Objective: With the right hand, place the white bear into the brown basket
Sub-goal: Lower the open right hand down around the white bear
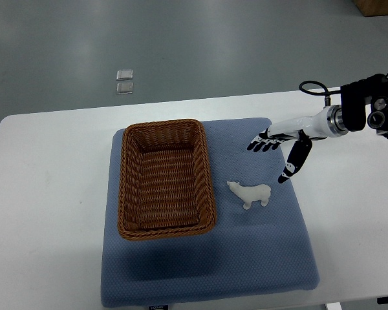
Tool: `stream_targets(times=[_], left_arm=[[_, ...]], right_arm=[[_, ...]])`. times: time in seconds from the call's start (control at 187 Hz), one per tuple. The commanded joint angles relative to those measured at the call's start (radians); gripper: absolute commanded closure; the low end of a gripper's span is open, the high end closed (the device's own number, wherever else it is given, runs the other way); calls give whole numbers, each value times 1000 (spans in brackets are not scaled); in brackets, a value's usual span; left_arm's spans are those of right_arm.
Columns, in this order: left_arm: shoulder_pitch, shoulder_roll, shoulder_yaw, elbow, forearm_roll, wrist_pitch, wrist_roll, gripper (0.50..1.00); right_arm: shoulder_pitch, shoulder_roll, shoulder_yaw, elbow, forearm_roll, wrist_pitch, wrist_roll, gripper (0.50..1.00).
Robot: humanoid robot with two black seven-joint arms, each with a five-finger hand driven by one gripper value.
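Bear: white bear stands on the blue mat, center-right of frame, just right of the basket, not touching it.
Bear axis: long axis runs approx left-right in frame; head twd the basket, rump twd the right edge.
Basket: brown basket sits on the mat's left half, center of frame, long side running top-bottom. Looks empty.
Right hand: right hand comes in from the right edge, upper right of frame. Fingers spread, thumb hanging down, holding nothing.
Key relation: you've got the bear below and slightly left of the hand in frame, near but apart. Thumb tip is the closest part to it.
Left hand: not in frame, so right is the only hand in reach.
Next move (est.): bring the hand down-frame over the bear's back, close across its short width, then carry left to the basket.
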State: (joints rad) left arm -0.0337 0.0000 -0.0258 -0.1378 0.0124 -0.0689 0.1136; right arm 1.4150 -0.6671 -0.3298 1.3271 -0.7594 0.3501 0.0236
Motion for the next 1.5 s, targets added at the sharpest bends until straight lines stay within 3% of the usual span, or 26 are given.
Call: stream_targets(times=[0.0, 0.133, 0.283, 0.534, 0.704, 1.291, 1.494], left_arm=[[0, 0, 0, 0, 0, 0, 0, 500], [0, 0, 1, 0, 0, 0, 0, 500], [0, 0, 1, 0, 0, 0, 0, 500], [0, 0, 0, 0, 0, 0, 0, 500], [0, 0, 0, 0, 0, 0, 0, 500], [0, 0, 0, 0, 0, 0, 0, 500], [0, 0, 0, 0, 0, 0, 0, 500]], right_arm=[[-1, 9, 5, 37, 0, -3, 1, 587], [-22, 38, 6, 37, -1, -19, 1, 587], [-64, 84, 14, 6, -12, -97, 1, 587], [-110, 100, 14, -3, -90, -114, 9, 587], [-117, 110, 12, -3, -196, -164, 9, 593], [-123, 113, 12, -3, -374, -169, 10, 597], [-125, 133, 14, -5, -373, -169, 10, 628]])
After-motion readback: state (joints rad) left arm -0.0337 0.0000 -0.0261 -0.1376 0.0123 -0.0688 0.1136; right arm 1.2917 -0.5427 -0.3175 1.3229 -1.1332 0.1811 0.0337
